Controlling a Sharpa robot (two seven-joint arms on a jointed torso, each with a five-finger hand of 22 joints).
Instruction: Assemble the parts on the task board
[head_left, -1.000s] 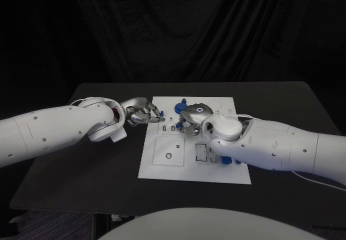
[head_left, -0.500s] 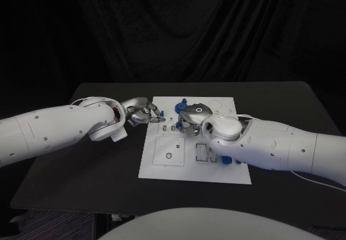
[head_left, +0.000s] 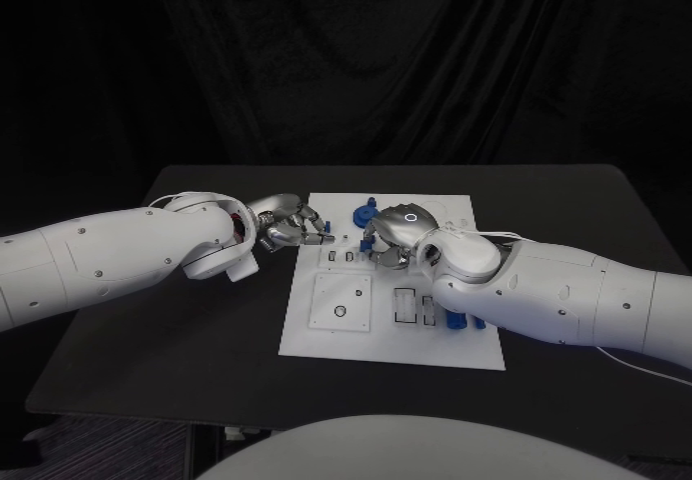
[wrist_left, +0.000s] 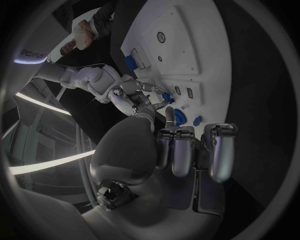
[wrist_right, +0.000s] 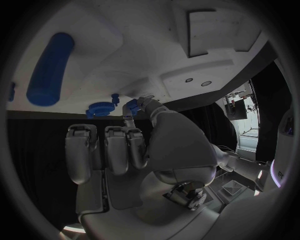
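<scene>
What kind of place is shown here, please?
Probably a robot test lab: a black table before a dark curtain, a white task board with small blue parts, and two robot hands, left and right, over it.

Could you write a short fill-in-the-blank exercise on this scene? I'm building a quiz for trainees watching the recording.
1. The task board on the black table is ____ in colour.
2. The small parts at the board's far edge are ____ in colour.
3. The left hand is at the board's ____ edge in the head view.
4. The right hand is above the ____.

Missing words: white; blue; left; task board
</scene>
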